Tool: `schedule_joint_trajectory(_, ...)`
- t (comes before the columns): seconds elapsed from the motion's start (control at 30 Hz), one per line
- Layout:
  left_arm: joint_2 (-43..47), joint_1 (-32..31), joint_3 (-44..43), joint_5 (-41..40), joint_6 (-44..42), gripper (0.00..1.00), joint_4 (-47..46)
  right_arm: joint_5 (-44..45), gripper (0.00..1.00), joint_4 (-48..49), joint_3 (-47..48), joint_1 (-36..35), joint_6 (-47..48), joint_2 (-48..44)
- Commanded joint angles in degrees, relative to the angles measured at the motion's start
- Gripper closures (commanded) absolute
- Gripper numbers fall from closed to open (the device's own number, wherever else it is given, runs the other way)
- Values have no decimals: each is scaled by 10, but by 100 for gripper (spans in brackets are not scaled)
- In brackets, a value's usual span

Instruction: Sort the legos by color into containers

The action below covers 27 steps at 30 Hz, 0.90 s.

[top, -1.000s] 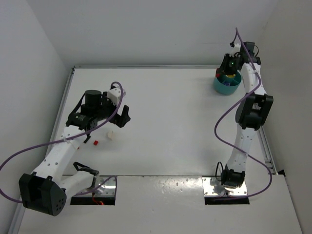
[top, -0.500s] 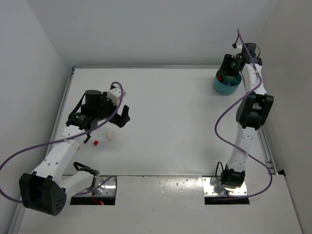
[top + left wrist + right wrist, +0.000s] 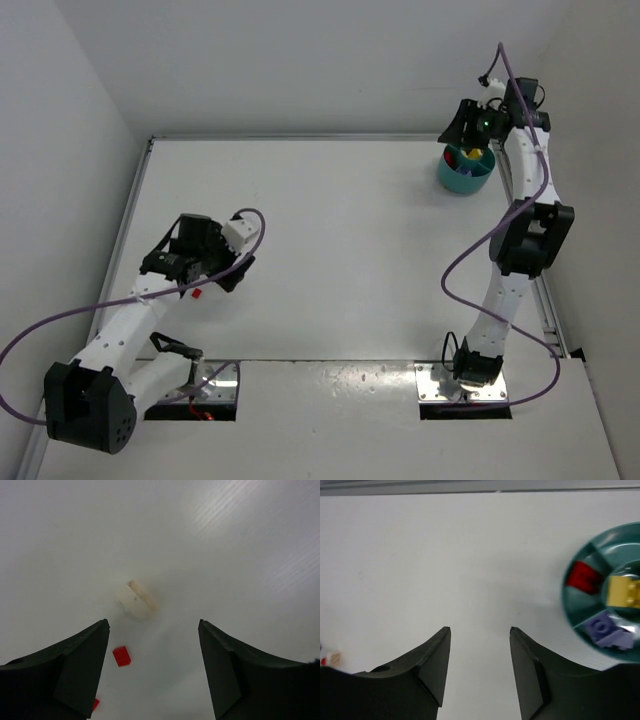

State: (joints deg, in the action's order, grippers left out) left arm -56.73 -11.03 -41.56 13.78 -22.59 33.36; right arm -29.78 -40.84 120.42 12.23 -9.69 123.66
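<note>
At least three tiny plastic bricks lie on the white counter [image 3: 350, 250] under the left arm, toward the near left side. Seen from the left wrist, the left gripper [image 3: 153, 625] hangs low over them with its jaws spread wide and nothing between them. One small red brick [image 3: 121, 656] lies flat on the counter, just beside the inner edge of the finger on the left of that view. The cream-white brick [image 3: 136, 599] lies a little beyond the fingertips, roughly centred on the gap, apart from the red ones and touching neither finger. From above, the gripper hides the cream-white brick and only one red one shows beside it.

Well apart from these, at the far right corner of the counter, stands the small round teal dish [image 3: 566, 600], split into compartments. The right gripper [image 3: 480, 630] hovers above and just beside it, jaws parted and empty. In the right wrist view the dish lies off to the right of the fingers, cut by the frame edge. One wedge on its left side holds a dark red brick [image 3: 584, 576]. A yellow brick [image 3: 624, 591] rests in the section nearer the dish's middle. Pale purple bricks [image 3: 607, 630], at least two and touching one another, lie in the next wedge round.
</note>
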Motion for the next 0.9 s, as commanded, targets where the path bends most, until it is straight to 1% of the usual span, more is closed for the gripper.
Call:
schedule_joint_trajectory(0.0, -4, 14, 34, -67, -68, 23, 27, -102, 50, 3, -47, -17, -23, -43)
schedule_joint_trajectory(0.1, -23, 29, 53, -113, -74, 26, 21, -116, 51, 26, -128, -30, -28, -64)
schedule_joint_trajectory(0.2, -36, 43, 80, -147, -81, 26, 15, -111, 51, 51, -177, -41, -28, -82)
schedule_joint_trajectory(0.23, -37, 43, 87, -165, -87, 26, 8, -111, 51, 57, -183, -41, -28, -89)
schedule_joint_trajectory(0.33, -42, 71, 108, -179, -118, 26, -12, -111, 51, 57, -189, -48, -28, -89)
schedule_joint_trajectory(0.47, -70, 110, 115, -179, -137, 26, -33, -111, 51, 57, -205, -53, -28, -89)
schedule_joint_trajectory(0.63, -143, 160, 74, -150, -137, 26, -44, -116, 51, 62, -205, -58, -28, -89)
schedule_joint_trajectory(0.73, -179, 173, 48, -123, -137, 27, -44, -116, 51, 62, -210, -58, -28, -89)
schedule_joint_trajectory(0.87, -192, 180, 36, -69, -137, 32, -26, -116, 51, 62, -210, -58, -28, -89)
